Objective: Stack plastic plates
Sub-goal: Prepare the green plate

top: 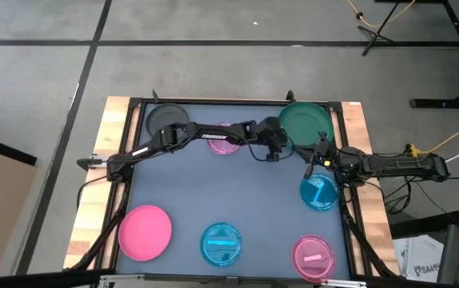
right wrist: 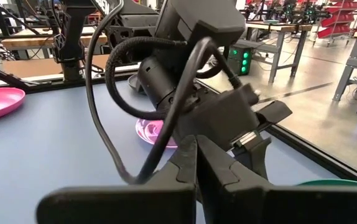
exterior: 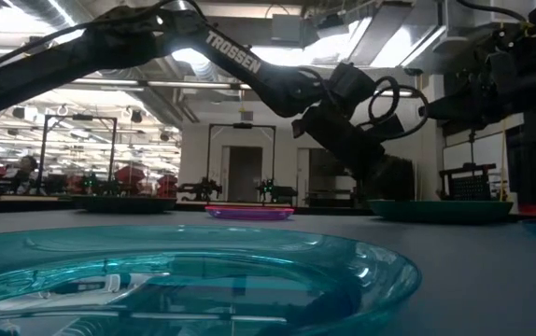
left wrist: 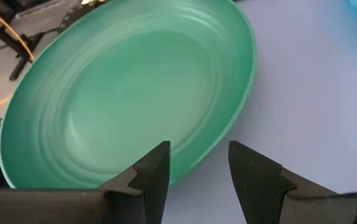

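Here, the left gripper (left wrist: 198, 163) is held with jaws partly open at the dark green plate's (top: 305, 120) eight o'clock edge. The right gripper (right wrist: 196, 163) is kept fully closed, empty, just beside it.

Both arms are dark, near-black, built of slim tubular links and blocky joint housings. The left arm (exterior: 156, 37) carries white "TROSSEN" lettering. Looped black cables (right wrist: 113, 106) run along its wrist. Each tool ends in two flat, tapered black fingers (left wrist: 157, 171).

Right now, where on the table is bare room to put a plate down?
The widest bare patch is mid-table, between the left arm and the front row: pink plate, blue plate, magenta plate. It is crowded around the green plate, where both arms meet.
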`<state>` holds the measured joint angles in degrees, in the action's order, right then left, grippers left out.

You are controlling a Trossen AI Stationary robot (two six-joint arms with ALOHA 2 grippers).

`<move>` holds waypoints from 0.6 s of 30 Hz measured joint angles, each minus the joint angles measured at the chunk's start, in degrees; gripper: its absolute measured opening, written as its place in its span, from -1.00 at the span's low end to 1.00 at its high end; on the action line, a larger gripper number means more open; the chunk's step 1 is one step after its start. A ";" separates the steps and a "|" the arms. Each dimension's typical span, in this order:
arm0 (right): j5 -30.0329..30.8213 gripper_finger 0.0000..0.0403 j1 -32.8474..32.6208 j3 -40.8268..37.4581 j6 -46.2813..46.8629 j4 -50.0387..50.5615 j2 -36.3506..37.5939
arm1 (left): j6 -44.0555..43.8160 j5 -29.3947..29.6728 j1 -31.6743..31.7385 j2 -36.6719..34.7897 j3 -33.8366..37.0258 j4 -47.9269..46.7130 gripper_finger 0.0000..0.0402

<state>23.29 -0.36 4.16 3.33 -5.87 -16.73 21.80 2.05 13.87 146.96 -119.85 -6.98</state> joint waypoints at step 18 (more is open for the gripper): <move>0.02 -1.00 0.00 0.02 -0.26 -0.49 0.00 | 8.20 1.52 0.27 2.93 0.10 2.81 -0.22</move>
<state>23.31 -0.36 4.19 3.07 -6.36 -16.73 30.00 3.57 14.14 149.89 -119.75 -4.17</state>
